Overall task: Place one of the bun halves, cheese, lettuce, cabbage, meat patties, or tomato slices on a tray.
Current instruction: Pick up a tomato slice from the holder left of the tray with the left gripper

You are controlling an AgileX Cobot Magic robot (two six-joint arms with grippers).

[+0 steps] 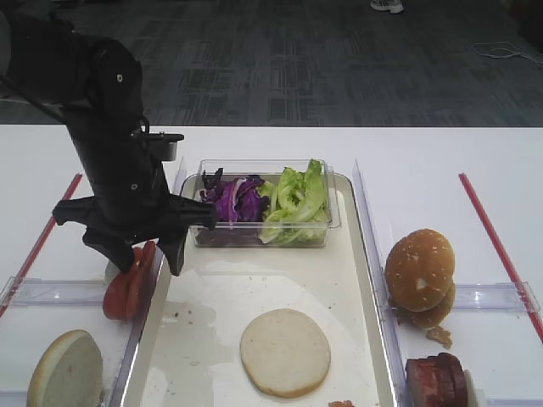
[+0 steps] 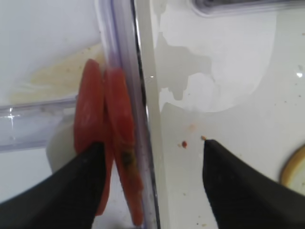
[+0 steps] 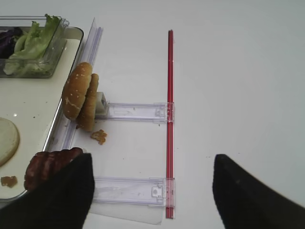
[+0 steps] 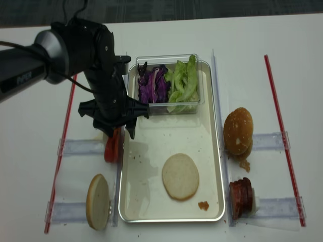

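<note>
Two tomato slices (image 2: 119,119) stand on edge against the clear rack wall, just left of the tray (image 1: 254,280). My left gripper (image 2: 152,167) is open around them: one finger is at the outer slice and the other hangs over the tray floor. From above, the left gripper (image 1: 140,254) hovers over the tomato slices (image 1: 127,288). A pale flat bun half (image 1: 285,352) lies on the tray. My right gripper (image 3: 152,191) is open over the white table with nothing held, well away from the meat patties (image 3: 47,164).
A clear tub on the tray's far end holds purple cabbage (image 1: 233,199) and lettuce (image 1: 295,202). Speckled bun tops (image 1: 419,270) and patties (image 1: 437,379) stand in the right rack, and a bun half (image 1: 66,373) in the left rack. A crumb (image 4: 203,205) lies on the tray.
</note>
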